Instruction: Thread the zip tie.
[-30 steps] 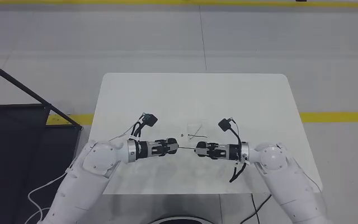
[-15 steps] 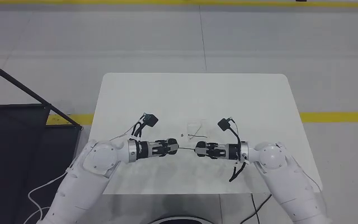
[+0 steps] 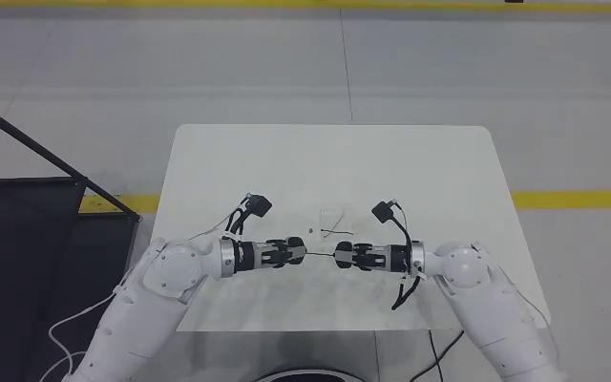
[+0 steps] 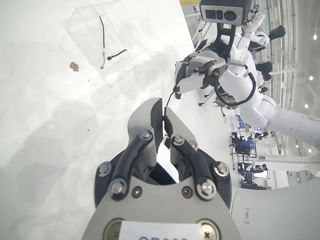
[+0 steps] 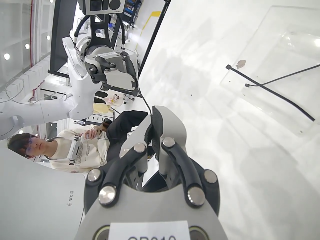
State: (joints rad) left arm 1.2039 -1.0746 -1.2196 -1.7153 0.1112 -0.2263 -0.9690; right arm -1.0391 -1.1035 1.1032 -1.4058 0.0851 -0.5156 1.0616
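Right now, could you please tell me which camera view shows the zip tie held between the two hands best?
The left wrist view: the zip tie runs clear against the white table from the left hand to the right hand. The right wrist view shows a shorter stretch; the top view, a thin line.

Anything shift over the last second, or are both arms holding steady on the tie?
Hardly anything. The left gripper held still; both it and the right gripper keep their jaws shut on the zip tie. The clear tray and spare ties are unmoved.
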